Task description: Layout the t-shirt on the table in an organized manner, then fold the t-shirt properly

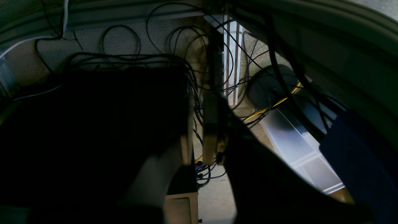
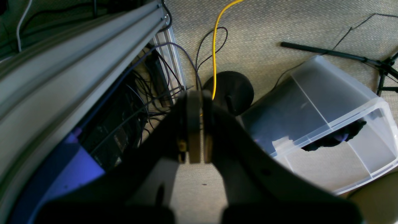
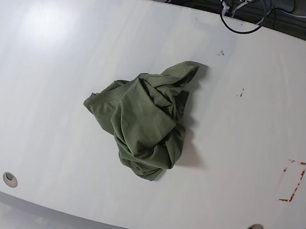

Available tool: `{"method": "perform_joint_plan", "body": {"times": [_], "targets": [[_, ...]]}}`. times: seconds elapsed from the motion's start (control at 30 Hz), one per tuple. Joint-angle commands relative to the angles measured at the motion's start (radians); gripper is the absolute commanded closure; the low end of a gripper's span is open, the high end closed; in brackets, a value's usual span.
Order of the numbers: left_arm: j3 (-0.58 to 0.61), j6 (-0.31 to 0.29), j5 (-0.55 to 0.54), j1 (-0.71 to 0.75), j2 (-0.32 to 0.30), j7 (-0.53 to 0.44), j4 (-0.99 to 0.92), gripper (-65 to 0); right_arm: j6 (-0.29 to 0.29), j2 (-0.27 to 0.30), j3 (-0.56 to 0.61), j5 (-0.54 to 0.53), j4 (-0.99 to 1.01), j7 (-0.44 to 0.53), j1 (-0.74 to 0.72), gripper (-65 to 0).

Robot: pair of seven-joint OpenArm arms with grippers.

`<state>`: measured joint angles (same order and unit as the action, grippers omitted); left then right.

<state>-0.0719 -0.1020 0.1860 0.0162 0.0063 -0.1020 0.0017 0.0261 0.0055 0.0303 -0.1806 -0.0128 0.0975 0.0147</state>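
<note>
Centrally placed, t-shirt (image 3: pixel 146 122): an olive-green, soft cotton heap is seen crumpled near the middle of the tabletop, bunched into deep wrinkles, with one pointed lobe reaching toward the far edge and a flatter flap spread to the base view's left.
table (image 3: pixel 43 75): a glossy white surface with curved edges is shown; two round grommet holes (image 3: pixel 10 178) sit near the close edge, a red dashed rectangle (image 3: pixel 293 181) is marked at the base view's right, and small dark specks are scattered beyond the cloth.
left gripper (image 1: pixel 214 146): seen from its wrist camera below the table rim, the fingers are pressed together on nothing, over a dim tangle of black cables (image 1: pixel 130 59).
right gripper (image 2: pixel 194 130): the flat tan pads are closed against each other, empty, above beige woven carpet.
surroundings: a translucent plastic bin (image 2: pixel 329 124), a yellow cable (image 2: pixel 214 46) and a ribbed aluminium rail (image 2: pixel 80 56) are visible beside it.
</note>
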Motion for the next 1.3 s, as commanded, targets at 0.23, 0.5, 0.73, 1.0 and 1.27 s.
{"method": "perform_joint_plan", "body": {"times": [0.23,0.5,0.73,1.0,1.27], "targets": [[0.003,-0.001,0.005,-0.001,0.003,-0.005,-0.002,-4.0,0.003,0.0,0.0,0.005,-0.002,-0.001,0.003,-1.1],[0.005,0.003,-0.009,0.026,-0.001,0.005,0.007,-4.2,-0.004,-0.003,-0.002,0.003,-0.002,-0.005,0.004,-0.8],[0.005,0.003,-0.009,0.026,-0.001,0.005,0.007,-4.2,-0.004,-0.003,-0.002,0.003,-0.002,-0.005,0.004,-0.8],[0.005,0.003,-0.01,0.026,-0.001,0.005,0.007,-4.2,-0.004,-0.003,-0.002,0.003,-0.002,-0.005,0.006,-0.8],[0.005,0.003,-0.01,0.026,-0.001,0.005,0.007,-4.2,-0.004,-0.003,-0.002,0.003,-0.002,-0.003,0.006,-0.8]]}}
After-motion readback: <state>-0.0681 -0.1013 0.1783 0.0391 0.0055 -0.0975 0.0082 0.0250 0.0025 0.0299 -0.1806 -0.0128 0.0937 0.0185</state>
